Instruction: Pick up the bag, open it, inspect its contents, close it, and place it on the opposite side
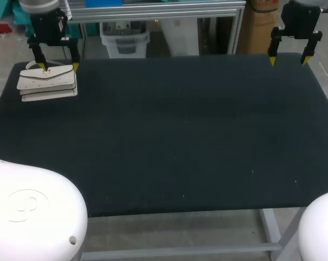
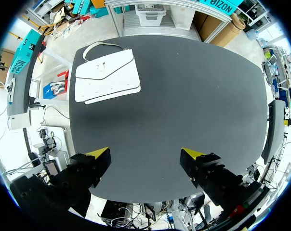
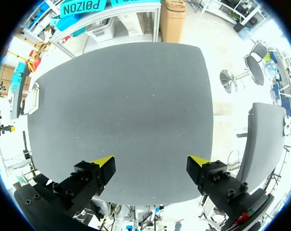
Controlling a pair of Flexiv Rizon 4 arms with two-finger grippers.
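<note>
My left gripper [image 1: 60, 67] hangs released and empty above the table's [image 1: 180, 136] ten o'clock corner, my right gripper [image 1: 288, 60] equally spread at two o'clock, and the white bag [image 1: 47, 82] lies flat at ten o'clock, flap closed, by the left fingertips.

Left arm [image 1: 44, 22] enters from the left. The left pincer [image 1: 60, 66] points straight down at the far left corner of the table [image 1: 180, 136], fingers spread wide. Right arm [image 1: 302, 19] enters opposite. The right pincer [image 1: 288, 60] hangs likewise at the far right corner, fingers equally apart. Both appear held well above the surface, though height is hard to judge.
</note>
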